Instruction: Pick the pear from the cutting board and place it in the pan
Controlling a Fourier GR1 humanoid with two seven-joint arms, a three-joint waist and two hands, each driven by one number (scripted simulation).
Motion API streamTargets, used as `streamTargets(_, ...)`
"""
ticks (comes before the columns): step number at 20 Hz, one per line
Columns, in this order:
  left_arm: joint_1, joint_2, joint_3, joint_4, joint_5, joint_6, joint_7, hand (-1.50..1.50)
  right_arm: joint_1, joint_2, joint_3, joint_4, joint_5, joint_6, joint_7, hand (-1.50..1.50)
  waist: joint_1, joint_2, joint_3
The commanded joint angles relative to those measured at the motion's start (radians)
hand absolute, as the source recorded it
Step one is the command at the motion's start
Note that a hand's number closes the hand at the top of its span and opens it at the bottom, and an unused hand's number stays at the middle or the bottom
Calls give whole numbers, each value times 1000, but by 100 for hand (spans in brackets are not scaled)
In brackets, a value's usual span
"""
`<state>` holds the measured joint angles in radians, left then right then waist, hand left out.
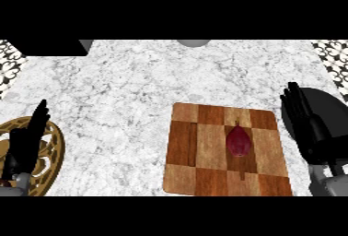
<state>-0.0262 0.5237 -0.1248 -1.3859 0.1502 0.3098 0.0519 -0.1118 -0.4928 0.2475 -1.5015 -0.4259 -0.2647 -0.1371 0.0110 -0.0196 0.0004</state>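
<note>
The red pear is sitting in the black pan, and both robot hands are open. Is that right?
Not quite. The head view shows the pear lying on the wooden cutting board, not in the black pan, which sits to the board's right. The rest holds: the left hand and the right hand are both open.

No readable text, label, number or sign appears anywhere.

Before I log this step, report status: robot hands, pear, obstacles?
Left robot hand open, at left edge. Right robot hand open, by pan. Pear on cutting board, not held. No obstacle seen.
</note>
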Motion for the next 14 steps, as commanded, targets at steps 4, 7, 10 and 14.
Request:
streamTargets(4,-65,-68,41,-76,106,-52,-17,0,-142,4,-177,61,-259,317,-110,150,3,23,2)
streamTargets(7,-126,-164,-16,-140,158,-60,46,0,-150,-112,-146,221,-123,330,-75,150,9,30,1)
streamTargets(10,-148,-127,39,-158,204,-82,98,0,-22,-69,-192,255,-34,318,-355,150,-13,22,2)
streamTargets(14,-128,-154,18,-179,174,-60,117,0,97,-143,-201,288,26,381,-412,-150,-17,20,0)
